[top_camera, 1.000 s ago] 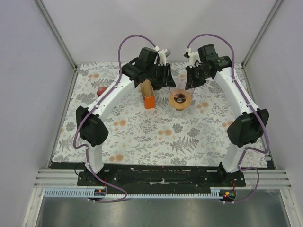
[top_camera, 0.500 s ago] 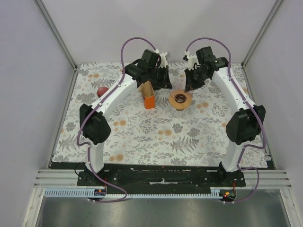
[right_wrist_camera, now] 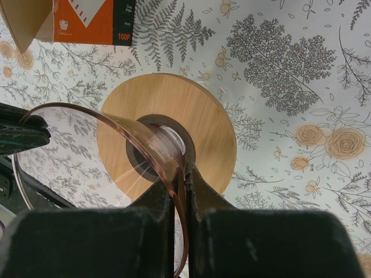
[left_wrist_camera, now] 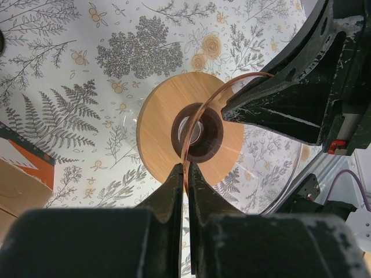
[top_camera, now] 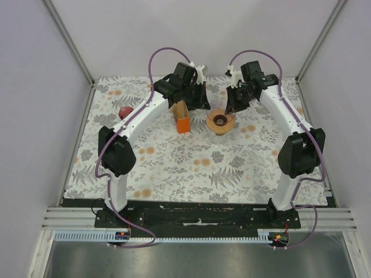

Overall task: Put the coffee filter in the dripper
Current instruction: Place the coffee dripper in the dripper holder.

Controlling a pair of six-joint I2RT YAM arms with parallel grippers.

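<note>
The dripper (top_camera: 221,121) is a clear glass cone with a copper-tinted rim on a round wooden base (left_wrist_camera: 156,130), standing at the back middle of the table. My left gripper (left_wrist_camera: 185,171) is shut on the rim's near edge (left_wrist_camera: 186,145). My right gripper (right_wrist_camera: 180,172) is shut on the opposite side of the same rim (right_wrist_camera: 104,119). Seen from above, the left gripper (top_camera: 204,105) and right gripper (top_camera: 230,108) flank the dripper. Brown coffee filters (top_camera: 181,108) stand in an orange box (top_camera: 183,124) just left of it; one filter edge (right_wrist_camera: 23,23) shows in the right wrist view.
A small red object (top_camera: 124,111) lies at the far left of the floral tablecloth (top_camera: 191,168). The orange filter box (right_wrist_camera: 93,23) stands close beside the dripper. Grey walls enclose the table on three sides.
The left gripper's jaws have closed onto the dripper's rim. Both arms have shifted slightly toward the dripper, and the right gripper has kept its hold.
</note>
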